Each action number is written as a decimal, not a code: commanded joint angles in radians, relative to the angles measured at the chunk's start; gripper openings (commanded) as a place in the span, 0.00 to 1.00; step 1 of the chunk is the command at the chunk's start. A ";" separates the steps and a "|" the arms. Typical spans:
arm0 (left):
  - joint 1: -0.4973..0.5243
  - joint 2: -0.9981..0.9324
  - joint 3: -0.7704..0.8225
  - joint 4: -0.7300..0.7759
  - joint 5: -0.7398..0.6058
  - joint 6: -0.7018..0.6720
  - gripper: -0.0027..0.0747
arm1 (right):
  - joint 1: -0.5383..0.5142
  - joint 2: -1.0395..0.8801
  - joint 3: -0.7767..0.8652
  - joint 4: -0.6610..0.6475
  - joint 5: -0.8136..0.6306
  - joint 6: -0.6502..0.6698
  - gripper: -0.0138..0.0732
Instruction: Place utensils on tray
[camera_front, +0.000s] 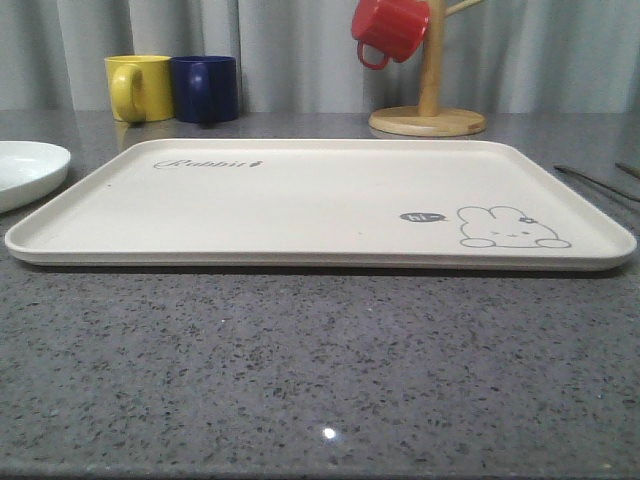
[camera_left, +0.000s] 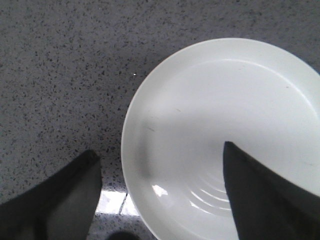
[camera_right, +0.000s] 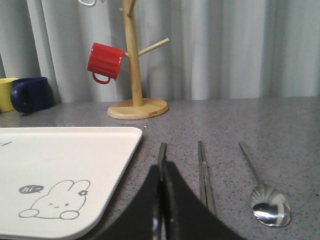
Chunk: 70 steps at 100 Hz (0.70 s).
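The cream tray (camera_front: 300, 205) with its rabbit drawing lies flat mid-table, nothing on it. The white plate (camera_front: 25, 170) rests on the counter off the tray's left end. My left gripper (camera_left: 159, 148) is open over the plate (camera_left: 225, 115), straddling its rim with one finger outside and one over the inside. My right gripper (camera_right: 162, 164) is shut on the slim fork (camera_right: 162, 150), which lies beside the tray's (camera_right: 65, 165) right edge. To the right of the fork lie the chopsticks (camera_right: 202, 170) and then the spoon (camera_right: 267, 205).
A yellow mug (camera_front: 138, 87) and a blue mug (camera_front: 205, 88) stand behind the tray's far left corner. A wooden mug stand (camera_front: 428, 118) with a red mug (camera_front: 388, 28) hanging on it stands behind the tray. Thin metal utensils (camera_front: 590, 180) lie at the far right.
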 joint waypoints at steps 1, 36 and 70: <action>0.037 0.005 -0.045 -0.052 -0.026 0.033 0.66 | -0.004 -0.022 -0.018 0.000 -0.081 -0.010 0.08; 0.097 0.108 -0.045 -0.114 -0.028 0.081 0.66 | -0.004 -0.022 -0.018 0.000 -0.081 -0.010 0.08; 0.097 0.177 -0.045 -0.143 -0.027 0.097 0.66 | -0.004 -0.022 -0.018 0.000 -0.081 -0.010 0.08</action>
